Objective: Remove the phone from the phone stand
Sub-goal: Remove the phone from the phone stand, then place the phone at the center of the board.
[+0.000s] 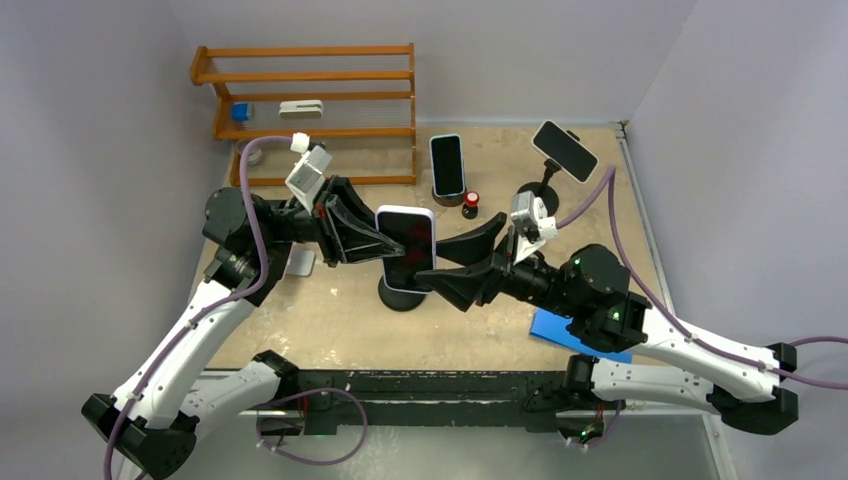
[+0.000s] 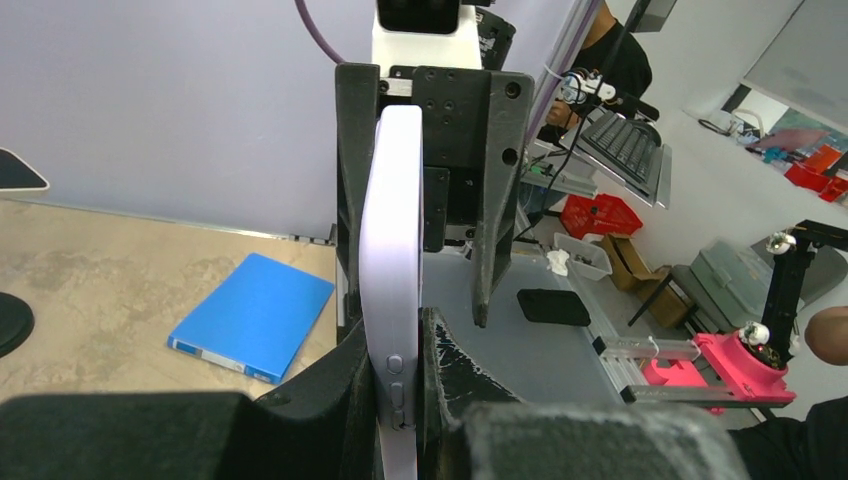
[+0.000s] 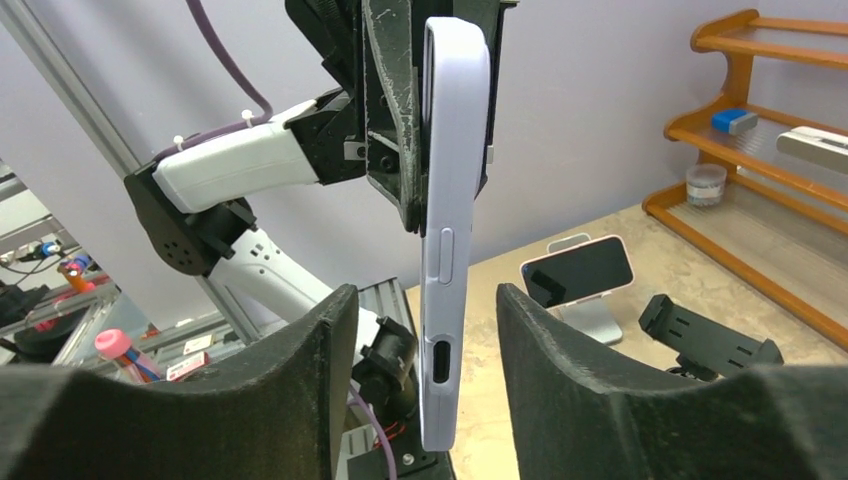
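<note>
A phone in a pale lavender case (image 1: pixel 406 247) stands upright over a black round stand base (image 1: pixel 400 297) at mid-table. It is held up clear of the stand. My left gripper (image 1: pixel 385 243) is shut on the phone's left edge. In the left wrist view (image 2: pixel 405 390) its fingers press both faces of the phone (image 2: pixel 393 260). My right gripper (image 1: pixel 441 265) is open around the phone's right edge. In the right wrist view (image 3: pixel 425 380) the phone (image 3: pixel 452 220) hangs between the fingers (image 3: pixel 560 370) with gaps on both sides.
A wooden shelf (image 1: pixel 305 100) stands at the back left. Two other phones on stands (image 1: pixel 447 165) (image 1: pixel 565 150) and a small red object (image 1: pixel 470 203) are at the back. A blue book (image 1: pixel 575 335) lies near right. A small silver stand with a phone (image 3: pixel 580 275) and a black clamp (image 3: pixel 705 340) sit left.
</note>
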